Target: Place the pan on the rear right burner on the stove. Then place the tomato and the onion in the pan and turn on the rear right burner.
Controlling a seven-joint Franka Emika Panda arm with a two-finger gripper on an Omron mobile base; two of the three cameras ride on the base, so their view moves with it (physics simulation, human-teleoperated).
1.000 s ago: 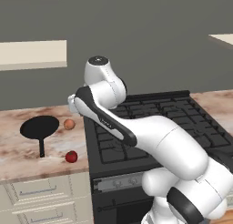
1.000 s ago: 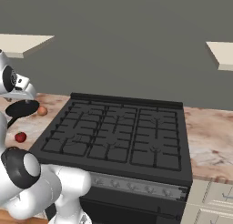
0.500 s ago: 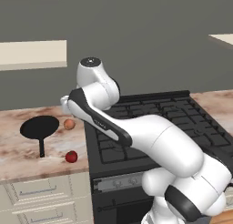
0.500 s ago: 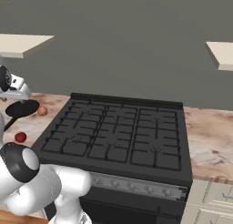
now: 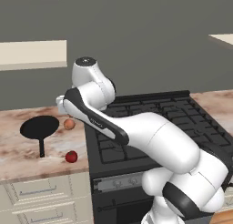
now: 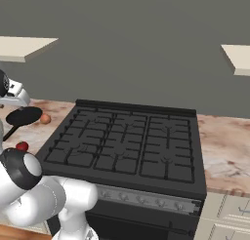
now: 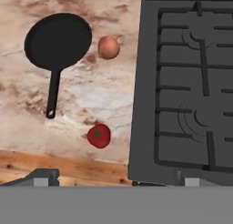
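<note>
On counter (image 7: 104, 95), pan (image 7: 58, 39), handle toward front edge

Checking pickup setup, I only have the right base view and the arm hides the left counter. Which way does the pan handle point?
Observer: In the hand view the pan handle runs toward the counter's front edge.
Operator: Is the onion touching the pan?
Observer: No. The onion sits just off the rim on the stove side, with a sliver of counter between.
Operator: Tomato?
Observer: The tomato lies alone nearer the front edge, between the handle tip and the stove.
</note>
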